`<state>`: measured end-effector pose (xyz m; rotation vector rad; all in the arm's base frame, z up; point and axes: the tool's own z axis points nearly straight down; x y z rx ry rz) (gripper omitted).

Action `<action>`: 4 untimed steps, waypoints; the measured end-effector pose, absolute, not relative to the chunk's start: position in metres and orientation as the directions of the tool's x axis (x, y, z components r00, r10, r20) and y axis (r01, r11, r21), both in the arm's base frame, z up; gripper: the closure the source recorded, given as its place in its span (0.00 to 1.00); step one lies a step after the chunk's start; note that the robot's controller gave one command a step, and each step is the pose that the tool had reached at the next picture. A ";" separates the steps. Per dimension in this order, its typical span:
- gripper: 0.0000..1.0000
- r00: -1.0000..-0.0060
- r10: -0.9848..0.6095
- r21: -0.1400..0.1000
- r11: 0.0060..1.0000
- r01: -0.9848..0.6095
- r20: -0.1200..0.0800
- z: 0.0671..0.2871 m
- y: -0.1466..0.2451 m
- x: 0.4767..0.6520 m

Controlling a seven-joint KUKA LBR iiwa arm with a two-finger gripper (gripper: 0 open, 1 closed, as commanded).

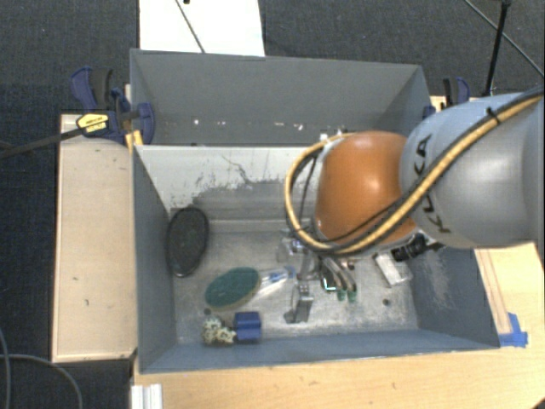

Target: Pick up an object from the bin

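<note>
A black oval pad [187,241] rests at the left. A flat green oval disc [232,286] and a clear plastic scrap [274,279], the likeliest picks, lie just left of the gripper [300,307], whose opening I cannot tell. Closing here, it could meet only the bare floor of the grey metal bin [383,309] and grasp 0 things.

Soft, fairly even light falls from overhead, so the grey bin [272,92] shows its back wall as a flat pale grey with a few small bright glints strung along its lower edge, while its left wall sits a shade darker. The arm [485,177] takes a broad dull sheen on its silver casing, and its orange cover [362,186] has a gentle highlight near the top, with no hard glare anywhere. Beneath them a loose, soft-edged shadow dims the right part of the bin's floor.
</note>
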<state>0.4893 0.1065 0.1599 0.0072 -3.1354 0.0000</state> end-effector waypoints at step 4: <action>1.00 -0.990 -0.138 0.002 0.990 -0.138 -0.011 0.297 0.192 0.510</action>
